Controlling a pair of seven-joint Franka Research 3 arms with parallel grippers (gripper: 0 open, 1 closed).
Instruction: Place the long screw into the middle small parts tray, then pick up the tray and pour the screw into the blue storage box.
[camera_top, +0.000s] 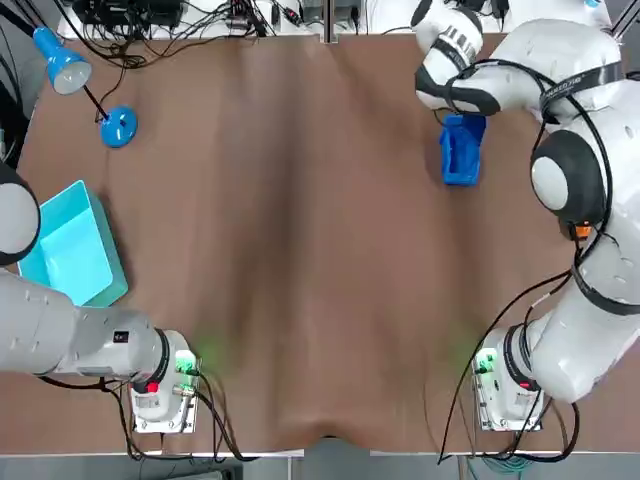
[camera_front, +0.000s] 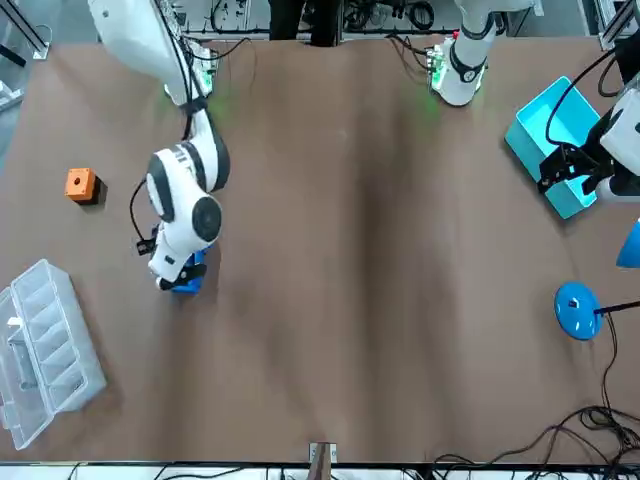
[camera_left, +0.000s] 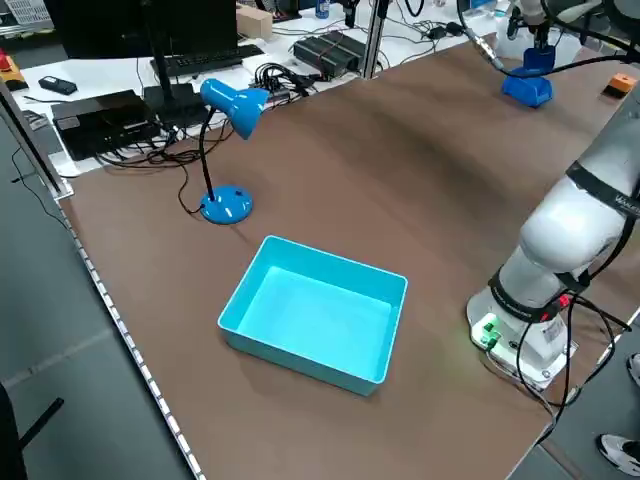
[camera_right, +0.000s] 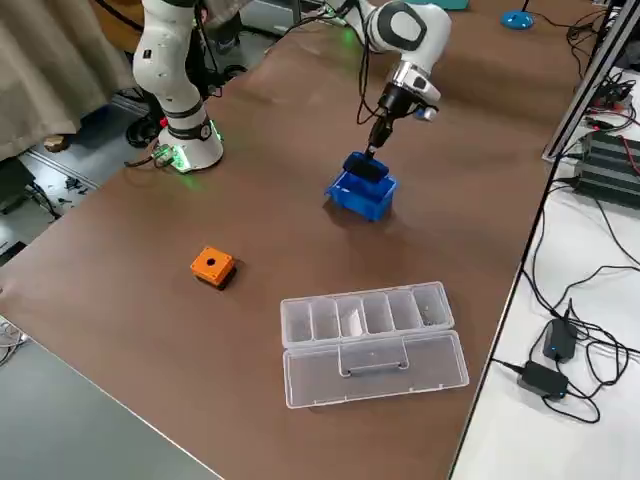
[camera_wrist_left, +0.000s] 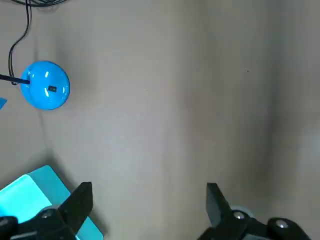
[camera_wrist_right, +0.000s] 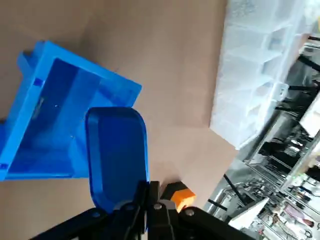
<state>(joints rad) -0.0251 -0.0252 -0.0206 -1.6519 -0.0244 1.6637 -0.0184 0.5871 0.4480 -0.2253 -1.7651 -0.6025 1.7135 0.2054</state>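
My right gripper (camera_wrist_right: 149, 190) is shut on the rim of a small blue parts tray (camera_wrist_right: 117, 155) and holds it tilted just over the open blue storage box (camera_wrist_right: 55, 125). A thin grey piece (camera_wrist_right: 39, 107) lies inside that box; I cannot tell whether it is the screw. From overhead, the storage box (camera_top: 461, 150) sits at the far right of the table, under the right gripper (camera_top: 452, 118). The side view shows the tray (camera_right: 367, 168) resting over the box (camera_right: 360, 195). My left gripper (camera_wrist_left: 149, 189) hangs open and holds nothing, high above the table's left side.
A teal bin (camera_top: 70, 245) and a blue desk lamp (camera_top: 118, 126) stand on the left. An orange cube (camera_right: 212, 266) and a clear compartment organiser (camera_right: 370, 330) with its lid open lie beyond the storage box at the right end. Cables run along the far edge.
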